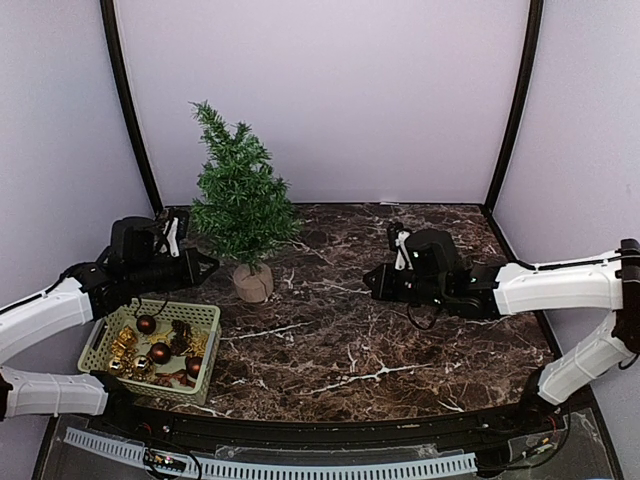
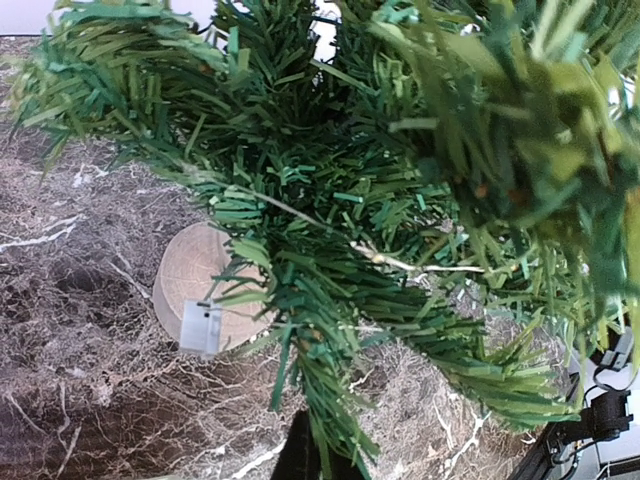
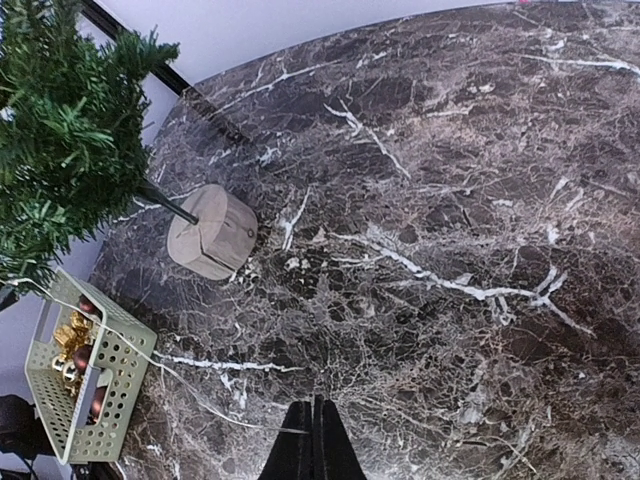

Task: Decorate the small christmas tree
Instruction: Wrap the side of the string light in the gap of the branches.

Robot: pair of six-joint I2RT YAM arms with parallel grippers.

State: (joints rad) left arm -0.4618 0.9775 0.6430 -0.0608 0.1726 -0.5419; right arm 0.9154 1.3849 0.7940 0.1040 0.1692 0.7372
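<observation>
Top external view: a glossy dark brown marble-patterned surface (image 1: 350,340) with white veining is recorded. The small christmas tree (image 1: 240,195) is found at upper left of centre, toward the back of the surface. A conical form is noted, built of bristly dark-green needle branches on a thin trunk, seated in a short round tan wooden base (image 1: 252,283). A small white label (image 2: 200,327) is seen on that base in the left wrist view. The tree is stood upright, its long axis vertical and its tip pointed up. A pale green perforated rectangular basket (image 1: 175,304) is placed at lower left, near the base, and dark red and gold baubles (image 1: 160,352) are held in it. The left tool (image 1: 210,265) is pinched together at the lowest branches. The right tool (image 1: 370,282) is likewise closed, right of centre, well apart from the tree.
</observation>
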